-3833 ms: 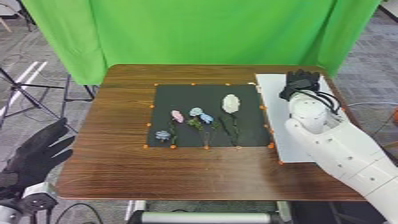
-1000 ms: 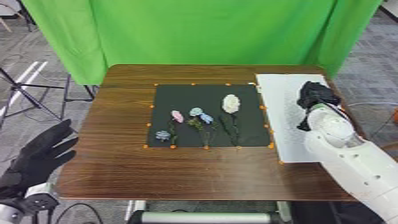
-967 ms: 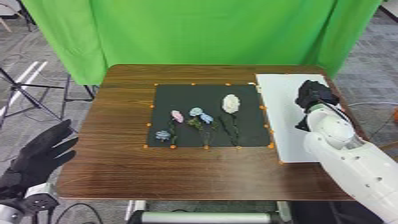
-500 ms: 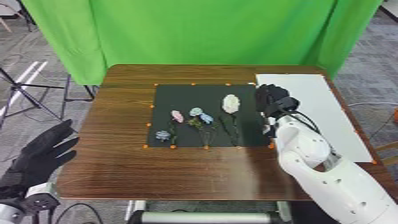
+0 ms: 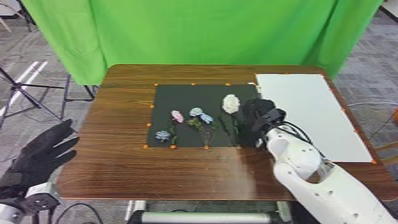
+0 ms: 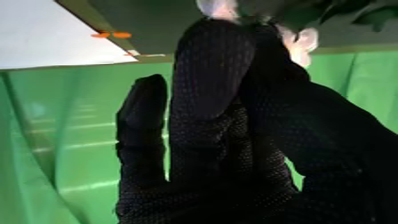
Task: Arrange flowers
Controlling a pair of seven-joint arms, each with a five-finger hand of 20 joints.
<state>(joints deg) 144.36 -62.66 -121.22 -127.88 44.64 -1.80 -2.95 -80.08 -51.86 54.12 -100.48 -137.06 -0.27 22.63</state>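
Observation:
In the head view my right hand [image 5: 258, 111] is over the right edge of the dark mat [image 5: 187, 91], just right of the white flower [image 5: 231, 103]. A pink flower [image 5: 177, 116], a light blue flower [image 5: 195, 112], a blue flower [image 5: 206, 118] and a small grey-blue flower [image 5: 163, 135] lie farther left on the mat. My left hand [image 5: 35, 157] is off the table's left side, fingers spread. In the right wrist view, my right hand [image 6: 213, 70] has curled fingers with the thumb close beside them; pale petals [image 6: 300, 44] show behind the fingertips, and contact cannot be told.
A white board [image 5: 306, 107] lies on the brown table [image 5: 160, 175], right of the mat. Orange markers line the mat and board edges. A green curtain [image 5: 213, 35] hangs behind the table.
My right hand has moved left from over the white board to the mat's right edge, beside the white flower. The left hand and the flowers have kept their places.

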